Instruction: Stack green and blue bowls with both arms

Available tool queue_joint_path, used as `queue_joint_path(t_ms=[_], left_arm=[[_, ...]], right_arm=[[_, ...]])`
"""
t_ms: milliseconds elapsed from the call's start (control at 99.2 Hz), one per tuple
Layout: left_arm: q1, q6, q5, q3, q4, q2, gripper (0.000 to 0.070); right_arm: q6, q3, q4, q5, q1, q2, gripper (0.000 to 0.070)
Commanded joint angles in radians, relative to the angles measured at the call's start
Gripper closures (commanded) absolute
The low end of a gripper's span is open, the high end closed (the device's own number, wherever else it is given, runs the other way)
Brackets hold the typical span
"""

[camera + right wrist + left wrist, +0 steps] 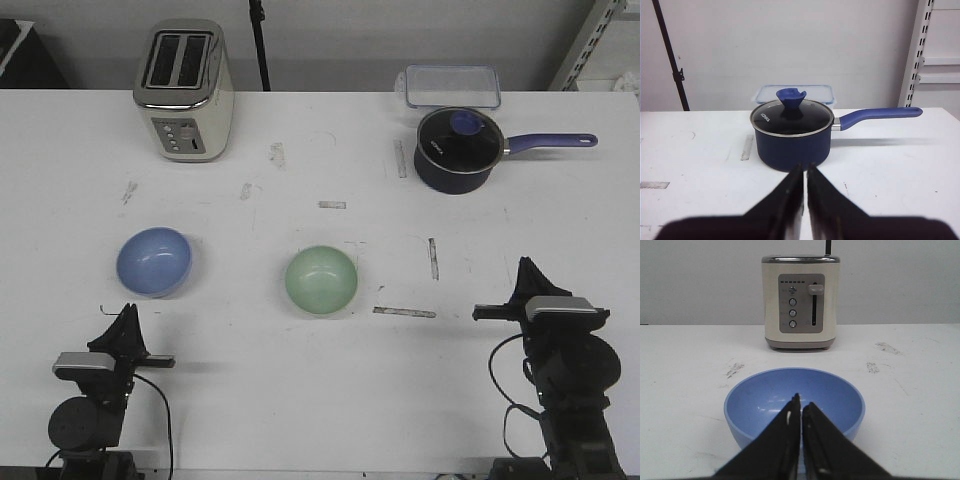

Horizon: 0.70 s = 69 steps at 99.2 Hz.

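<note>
The light blue bowl [154,262] sits upright on the white table at the left; it also shows in the left wrist view [794,405]. The pale green bowl [321,279] sits upright near the table's middle, apart from the blue one. My left gripper [127,312] is shut and empty, just in front of the blue bowl, and it shows in the left wrist view [800,402]. My right gripper [526,266] is shut and empty at the right, well right of the green bowl; in the right wrist view [805,167] it points toward the saucepan.
A cream toaster [184,90] stands at the back left. A dark navy saucepan [458,149] with a glass lid and long handle stands at the back right, with a clear plastic container [452,86] behind it. Tape marks [404,312] dot the table.
</note>
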Motion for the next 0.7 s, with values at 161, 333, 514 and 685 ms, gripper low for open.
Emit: queue_joint_path(t_ms=[161,333,514,685], left_arm=[[0.001,0.01,0.004,-0.022,0.013,-0.002,0.0698],[0.001,0.008,0.004,-0.022,0.014,-0.002,0.0698],[0.001,-0.074,-0.004,-0.012,0.044,-0.002,0.0699],[0.001,-0.1,-0.016,0.084,0.035,0.002,0.0699]], right_arm=[[0.011,0.003,0.011,0.001,0.0,0.002,0.0693],[0.011,0.003,0.011,0.001,0.0,0.002,0.0693],[0.011,0.003,0.011,0.001,0.0,0.002,0.0693],[0.011,0.003,0.011,0.001,0.0,0.001,0.0693]])
